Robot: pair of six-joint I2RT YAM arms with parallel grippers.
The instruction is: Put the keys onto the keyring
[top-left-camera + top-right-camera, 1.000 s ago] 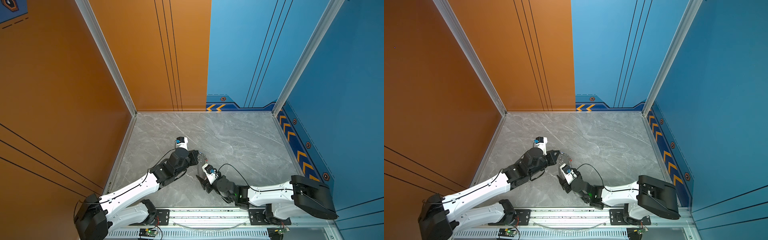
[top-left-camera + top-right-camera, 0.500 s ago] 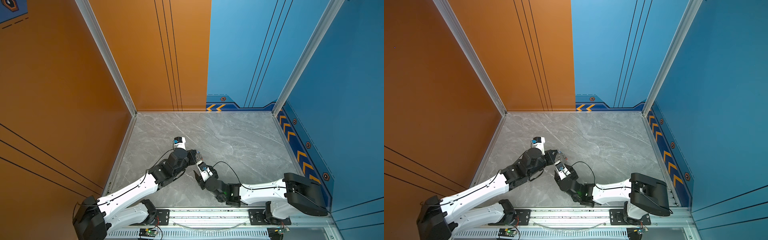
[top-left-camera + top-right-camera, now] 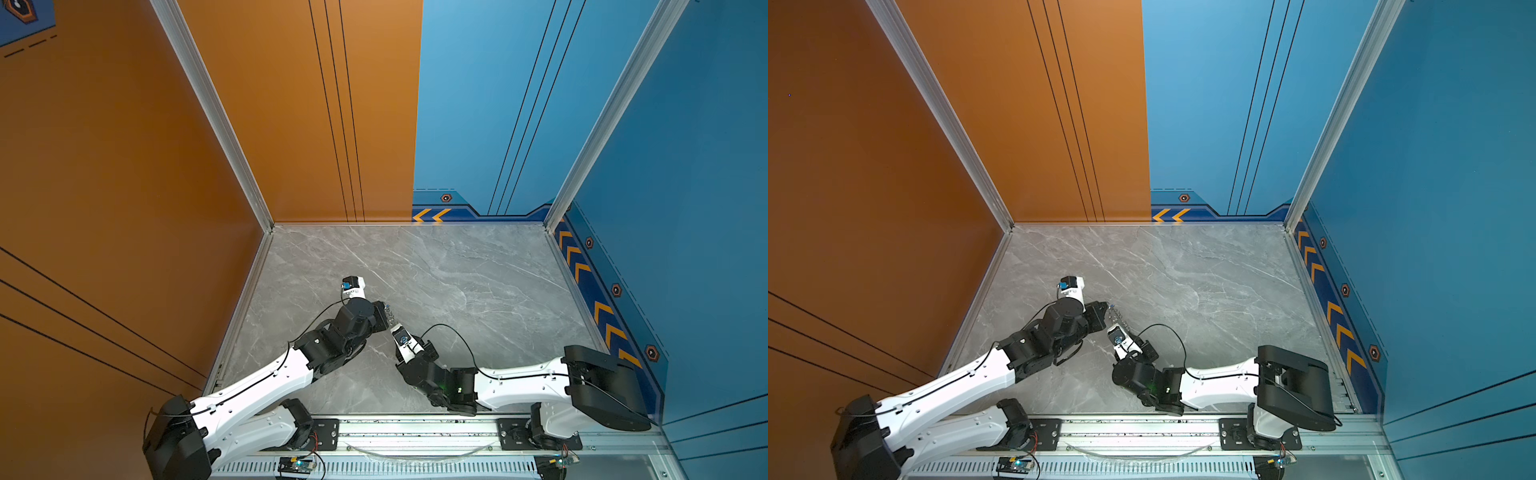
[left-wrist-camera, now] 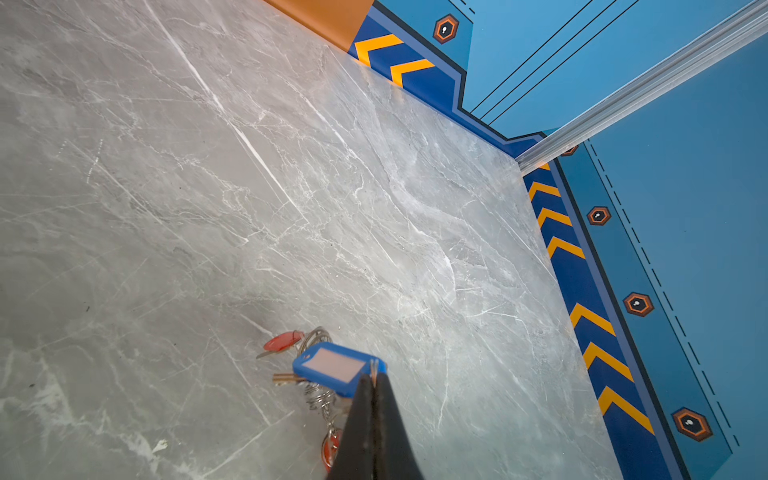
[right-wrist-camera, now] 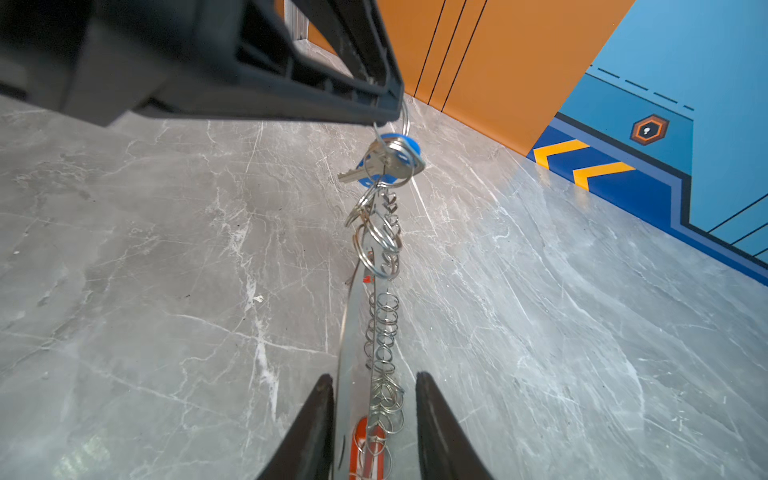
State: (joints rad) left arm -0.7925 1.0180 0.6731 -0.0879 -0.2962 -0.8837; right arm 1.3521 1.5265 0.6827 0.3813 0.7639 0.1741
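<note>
The bench (image 3: 457, 270) is grey marble with white veins. The keys (image 5: 374, 164) and keyring (image 5: 353, 332) are silver, with a blue tag (image 4: 332, 368) and a red tag (image 4: 283, 341). Yellow chevrons (image 4: 378, 43) line dark blue skirting (image 4: 432, 83).

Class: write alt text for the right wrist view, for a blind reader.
A grey keyring, edge-on and lined with split rings, runs into the open right pincer; at its far end the left pincer grips a ring carrying a silver key and blue tag, above a marble table.

The left fingers (image 4: 362, 419) are pressed together while the right fingers (image 5: 436, 424) stand apart.
</note>
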